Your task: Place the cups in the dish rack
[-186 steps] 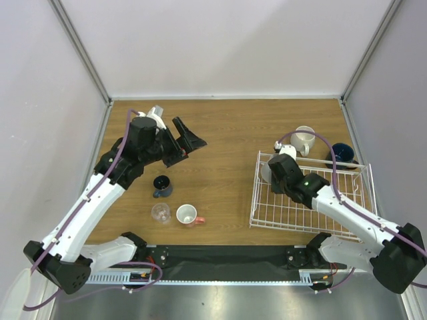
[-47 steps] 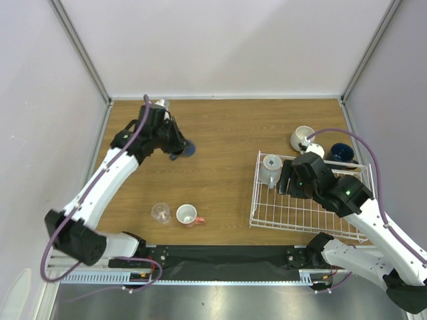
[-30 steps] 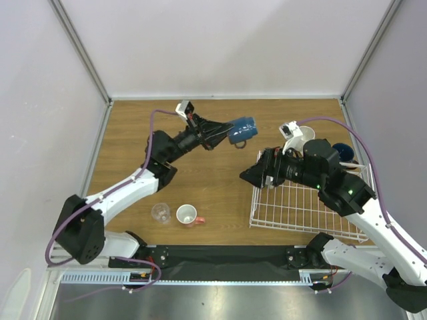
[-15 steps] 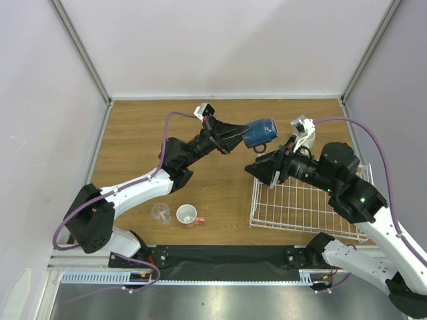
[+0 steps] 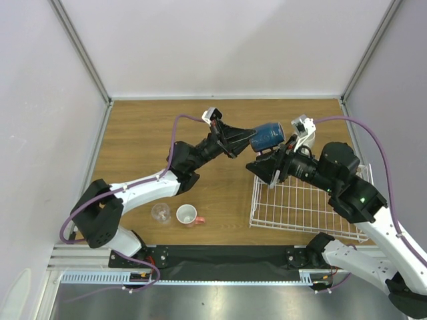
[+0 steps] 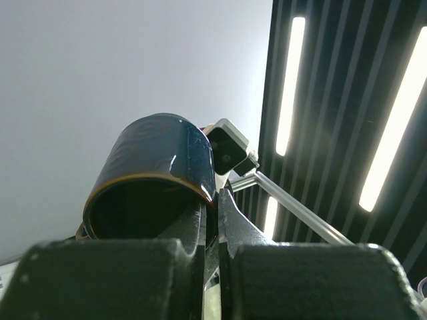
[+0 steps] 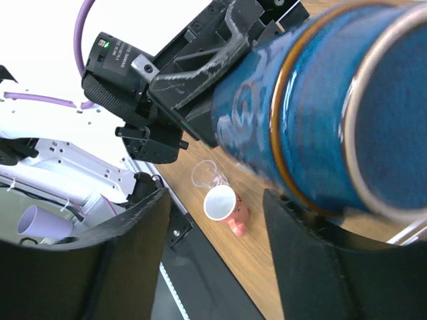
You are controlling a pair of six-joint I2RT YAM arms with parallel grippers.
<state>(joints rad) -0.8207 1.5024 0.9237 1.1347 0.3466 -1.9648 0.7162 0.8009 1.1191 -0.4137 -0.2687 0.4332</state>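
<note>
A dark blue mug (image 5: pixel 268 135) hangs on its side in mid-air over the table, just left of the white wire dish rack (image 5: pixel 313 207). My left gripper (image 5: pixel 248 139) is shut on the mug's wall at the rim (image 6: pixel 215 200). My right gripper (image 5: pixel 263 165) stands open just below the mug. In the right wrist view the mug (image 7: pixel 313 107) lies over the right finger (image 7: pixel 313 267), with nothing between the fingers. A reddish-pink cup (image 5: pixel 187 215) and a small clear glass (image 5: pixel 160 213) sit near the table's front left.
The two arms meet over the rack's back-left corner. My right arm covers the back of the rack. A black strip (image 5: pixel 227 255) runs along the table's front edge. Grey walls close the left, back and right sides.
My left arm has swung the dark blue mug rightward from the table's left side up to the right gripper. The right gripper turned toward it, and its fingers now sit under the mug.
</note>
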